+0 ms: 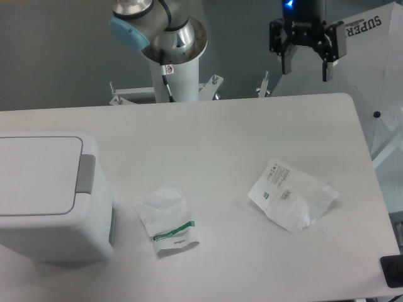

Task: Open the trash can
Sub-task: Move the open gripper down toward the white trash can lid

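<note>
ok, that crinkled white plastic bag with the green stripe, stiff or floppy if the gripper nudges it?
Probably floppy: the crinkled white plastic bag with the green stripe lies wrinkled and flat on the white table, so thin film. Likely light, and apt to slide or bunch up rather than move as one piece. The open two-finger gripper might find little to grip.

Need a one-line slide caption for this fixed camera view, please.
Open gripper raised beyond the table; trash can lid shut, two plastic bags nearby.

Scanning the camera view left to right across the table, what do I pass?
trash can → grey push-button tab on its right edge → bag with green stripe → bag with printed label. The open claw hangs above the far edge.
</note>
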